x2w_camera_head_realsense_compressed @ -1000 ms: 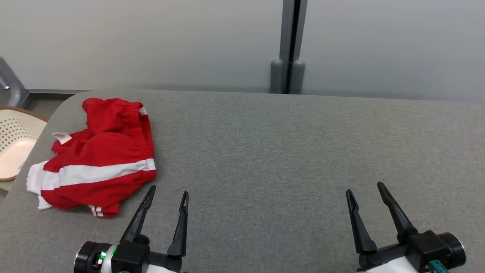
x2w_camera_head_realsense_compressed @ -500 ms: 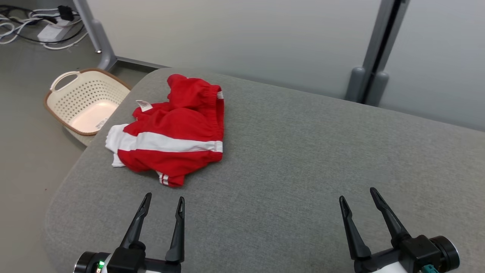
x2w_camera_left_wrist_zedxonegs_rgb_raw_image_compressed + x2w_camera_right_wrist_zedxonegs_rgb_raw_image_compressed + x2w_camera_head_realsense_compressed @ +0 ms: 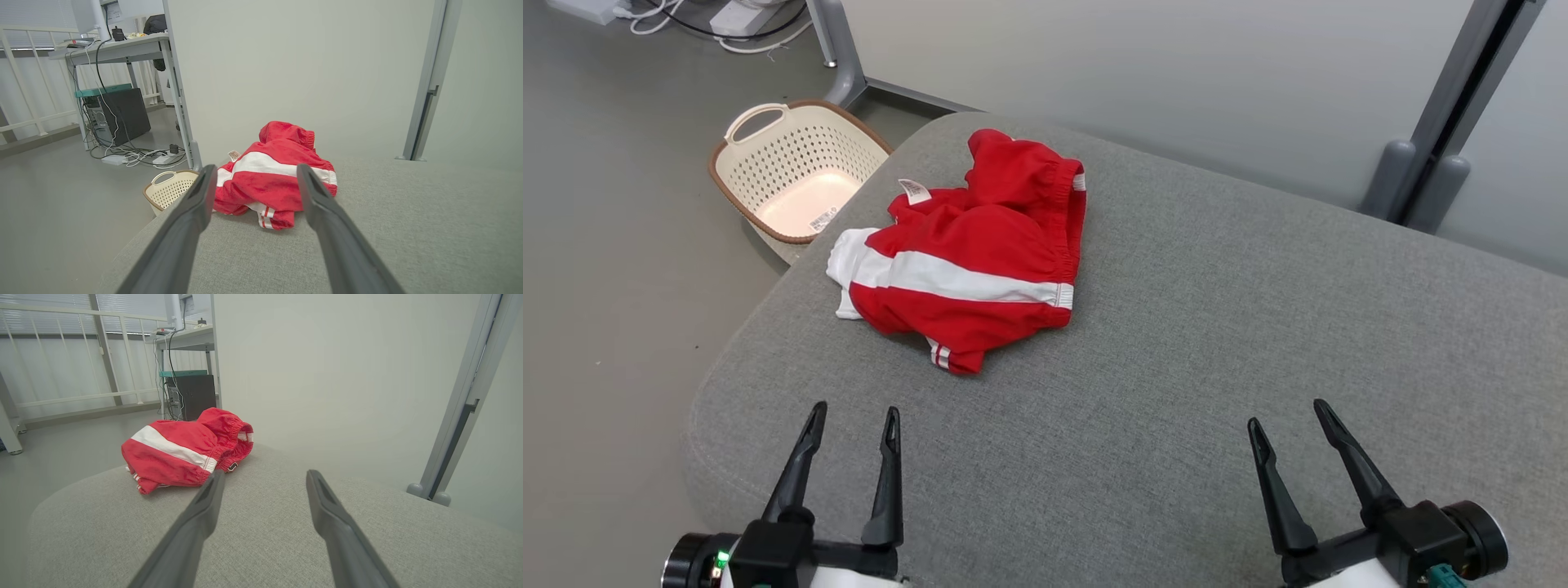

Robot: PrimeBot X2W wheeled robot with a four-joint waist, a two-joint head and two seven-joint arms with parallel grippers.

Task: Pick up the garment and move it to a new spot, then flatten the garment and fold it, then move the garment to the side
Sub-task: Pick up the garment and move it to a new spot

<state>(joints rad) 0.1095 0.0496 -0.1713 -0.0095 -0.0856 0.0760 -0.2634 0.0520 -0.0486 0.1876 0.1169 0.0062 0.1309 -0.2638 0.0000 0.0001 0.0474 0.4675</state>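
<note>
Ahead of the left gripper [image 3: 855, 408], apart from it, the crumpled red garment [image 3: 980, 261] lies on the grey cushion [image 3: 1217, 327], well left of the right gripper [image 3: 1285, 412]. Both grippers stand spread wide, empty.

Cream perforated basket [image 3: 805, 151] on floor at 11 o'clock off grey fabric counter [image 3: 1176, 367]; cables [image 3: 135, 154] beyond, maybe power strips; black PC tower [image 3: 124, 114] under desk [image 3: 122, 47].

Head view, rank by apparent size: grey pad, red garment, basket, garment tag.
1. grey pad
2. red garment
3. basket, though it is farther off and partly hidden behind the pad's edge, so its true size is unsure
4. garment tag
</note>
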